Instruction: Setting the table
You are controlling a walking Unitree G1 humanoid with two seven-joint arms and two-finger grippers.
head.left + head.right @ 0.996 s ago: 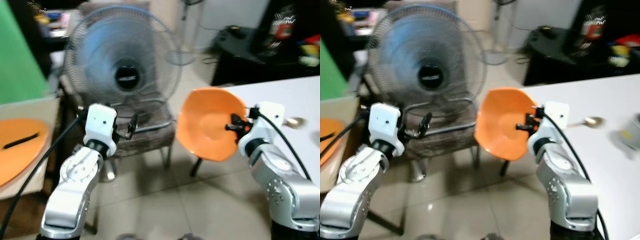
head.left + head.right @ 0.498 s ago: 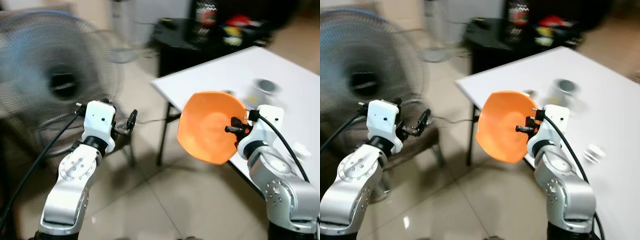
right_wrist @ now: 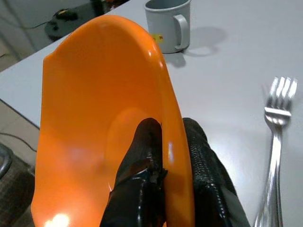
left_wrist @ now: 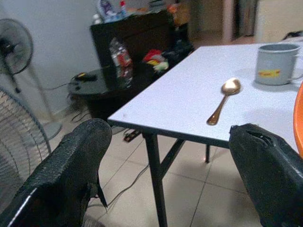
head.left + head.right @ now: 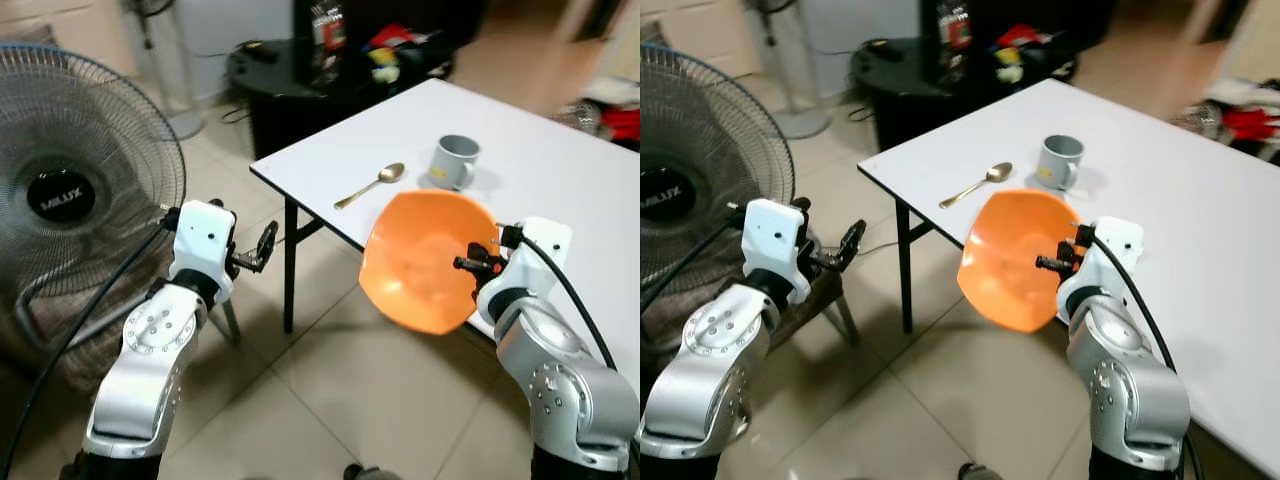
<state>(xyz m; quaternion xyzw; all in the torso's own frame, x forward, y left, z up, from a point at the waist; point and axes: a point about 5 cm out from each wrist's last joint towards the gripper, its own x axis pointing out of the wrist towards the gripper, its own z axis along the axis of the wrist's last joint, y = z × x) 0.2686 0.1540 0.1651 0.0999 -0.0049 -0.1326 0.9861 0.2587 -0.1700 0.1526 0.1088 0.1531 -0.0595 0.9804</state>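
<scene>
1. Gripping the rim of an orange plate, the right claw holds it on edge at the white table edge, hollow face turned toward the robot's left.
2. Spoon and grey mug sit beyond it; a fork lies nearby.
3. Left claw hangs open over the floor.

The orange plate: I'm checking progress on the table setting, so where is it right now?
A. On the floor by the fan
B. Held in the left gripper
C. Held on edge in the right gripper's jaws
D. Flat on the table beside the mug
C: the right gripper pinches the plate by its rim, tilted, at the table edge.
</scene>
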